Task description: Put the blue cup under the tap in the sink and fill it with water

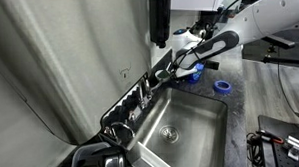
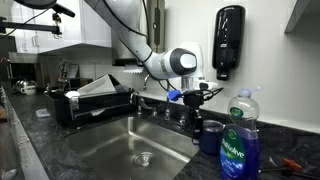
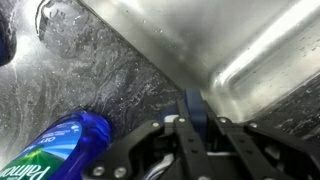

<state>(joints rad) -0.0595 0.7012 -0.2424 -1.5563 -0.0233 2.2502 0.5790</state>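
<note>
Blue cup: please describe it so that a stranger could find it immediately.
Start at the steel sink; on the dark counter past its corner stands a tall soap bottle. Right beside it, held by the gripper, is the blue cup: short, round, dark blue, without label or cap.

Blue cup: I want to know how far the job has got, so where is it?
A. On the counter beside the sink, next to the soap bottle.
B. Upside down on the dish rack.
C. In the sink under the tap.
A: the blue cup stands on the dark counter beside the soap bottle, outside the sink, held by the end effector.
</note>
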